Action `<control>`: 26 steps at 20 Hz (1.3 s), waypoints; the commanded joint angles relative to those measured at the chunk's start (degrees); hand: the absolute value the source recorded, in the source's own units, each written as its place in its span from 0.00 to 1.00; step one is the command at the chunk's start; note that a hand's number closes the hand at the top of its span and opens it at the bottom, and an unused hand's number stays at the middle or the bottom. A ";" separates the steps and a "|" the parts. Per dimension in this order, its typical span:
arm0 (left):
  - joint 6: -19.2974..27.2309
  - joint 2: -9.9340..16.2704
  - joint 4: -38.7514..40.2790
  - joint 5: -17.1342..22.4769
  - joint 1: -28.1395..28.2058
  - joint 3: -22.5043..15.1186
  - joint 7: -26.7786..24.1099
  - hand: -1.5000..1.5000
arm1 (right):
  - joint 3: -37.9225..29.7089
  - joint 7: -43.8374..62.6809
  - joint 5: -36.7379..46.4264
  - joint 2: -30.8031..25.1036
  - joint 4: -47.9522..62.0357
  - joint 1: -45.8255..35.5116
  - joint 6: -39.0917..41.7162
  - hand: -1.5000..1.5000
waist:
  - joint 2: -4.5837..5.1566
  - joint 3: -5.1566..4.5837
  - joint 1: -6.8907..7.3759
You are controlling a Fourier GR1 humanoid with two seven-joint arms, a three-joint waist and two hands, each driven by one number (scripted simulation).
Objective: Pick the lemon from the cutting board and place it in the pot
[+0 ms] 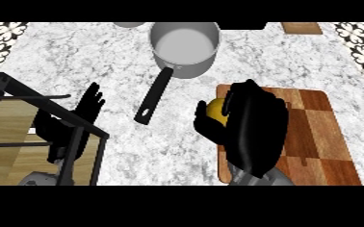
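The lemon (215,109) is seen at the left end of the cutting board (320,134), with the right hand (249,125) closed around it: the thumb is curled along its left side and the fingers are wrapped over its top and right, so that only a patch of yellow is left showing. Whether the lemon is already lifted off the board cannot be told from this view. The left hand (85,108) is held open, fingers straight, at the left of the counter (107,57), beside a dark metal rack (43,106), and is taken to be at rest.

The pot (183,45) is set further back and a little to the left, mouth up and nothing seen inside, with its black handle (155,96) pointed toward the near-left.

The step in hand is judged to be the grasp and lift. It is best done by the lemon being raised straight up before any sideways travel, so that the board is not dragged. The path should then be taken forward and leftward, kept above the rim and clear of the handle, which could be knocked and the pot turned. The lemon, being round and likely to roll, is best released low over the middle of the pot.
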 commanded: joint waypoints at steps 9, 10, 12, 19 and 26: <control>-0.85 -0.33 -1.16 -1.20 -8.20 -0.37 0.16 0.50 | -3.45 14.98 -1.23 0.96 3.35 -25.15 9.29 1.00 | 0.39 0.99 2.60; -0.12 -1.75 -1.62 -1.44 -7.46 -1.50 -0.12 0.50 | -3.32 15.75 -2.15 0.96 4.24 -26.74 9.41 1.00 | 0.30 0.98 3.11; -1.00 -1.18 -1.44 -1.70 -6.79 -1.76 -1.01 0.50 | -6.39 15.60 -3.78 0.96 8.33 -28.74 8.10 1.00 | 0.64 1.00 3.82; 0.61 -2.24 -0.99 -3.51 -6.64 -3.20 -1.28 0.50 | -15.71 14.45 -7.38 0.97 20.49 -36.78 6.37 1.00 | 1.01 1.09 4.33; 0.61 -3.06 -1.40 -2.52 -7.32 -2.47 -1.16 0.50 | -20.66 9.24 -10.62 0.98 34.87 -40.41 -0.04 1.00 | 1.53 1.16 4.04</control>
